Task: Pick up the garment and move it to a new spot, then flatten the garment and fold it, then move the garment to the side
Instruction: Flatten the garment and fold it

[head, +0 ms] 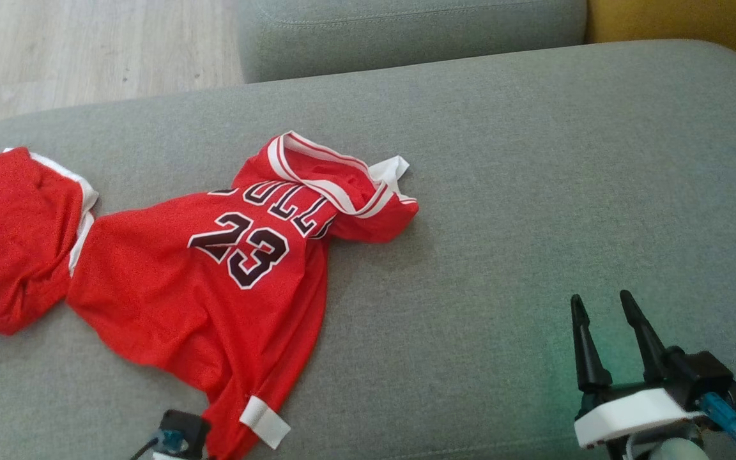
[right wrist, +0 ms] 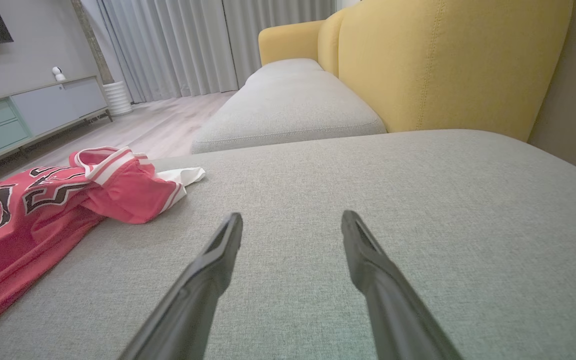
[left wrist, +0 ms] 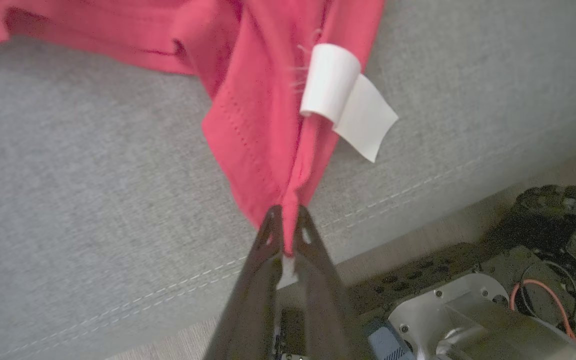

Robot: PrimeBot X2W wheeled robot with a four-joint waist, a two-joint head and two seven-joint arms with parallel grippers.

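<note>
At the near edge of the broad grey fabric sofa cushion (head: 534, 191), the bottom hem of the red basketball jersey with the black number 23 (head: 214, 287) is being pinched by the left gripper (left wrist: 288, 212). Its jaws are being pressed almost together on a thin fold of cloth. A hem corner is probably being chosen because it gives a firm hold by which the whole garment can be lifted and carried. Just beyond the grip, a white folded label (left wrist: 348, 105) is being seen hanging free off the hem. Toward the near right corner, the right gripper (head: 601, 296) is being held wide open and empty above bare cushion, well apart from the jersey and seemingly being reserved for a second hold. Farther in, the jersey is being found crumpled across the left half of the cushion, its collar bunched toward the middle. At the left edge, a second red garment with white trim (head: 4, 236) is being seen just beside it, apparently touching
</note>
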